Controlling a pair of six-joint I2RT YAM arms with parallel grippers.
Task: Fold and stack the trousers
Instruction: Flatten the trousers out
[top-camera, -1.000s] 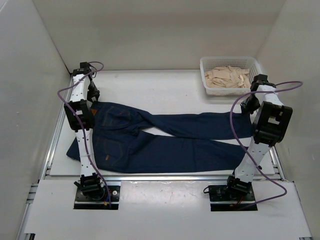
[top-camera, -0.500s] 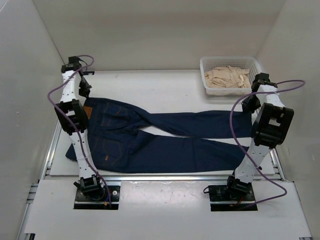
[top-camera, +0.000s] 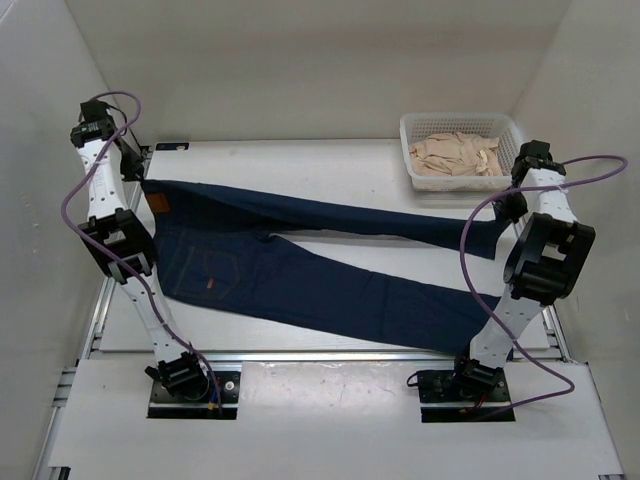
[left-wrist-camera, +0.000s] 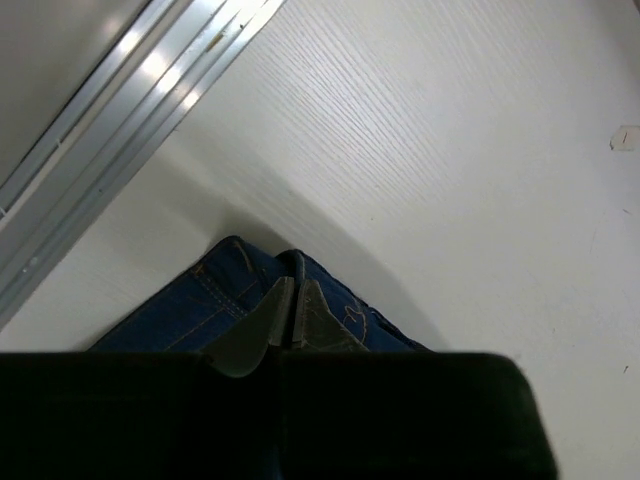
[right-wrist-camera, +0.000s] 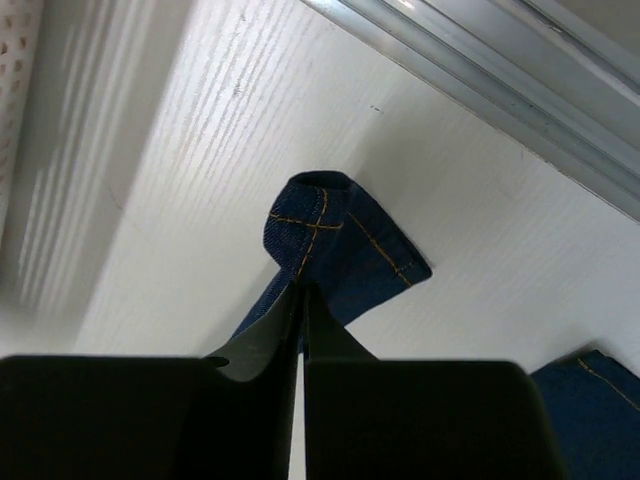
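Trousers (top-camera: 300, 275) of dark navy denim with orange stitching were what both of your grippers had hold of. Your left gripper (left-wrist-camera: 290, 300) had its jaws pressed nearly together on a bunched corner of the waistband, where the thick, seamed cloth puckered up. Your right gripper (right-wrist-camera: 302, 290) was pinched just as tight on the hem of one leg, and the stitched cuff folded over beyond the jaws. Between the two grips that far leg ran taut and straight across the white wood-grain table (top-camera: 300, 170), lifted at both ends. The other leg lay slanting toward the near right. A small tan leather patch (top-camera: 159, 205) showed at the waistband. At the far right stood a white perforated plastic basket (top-camera: 460, 120) with crumpled beige cloth (top-camera: 455, 152) inside.
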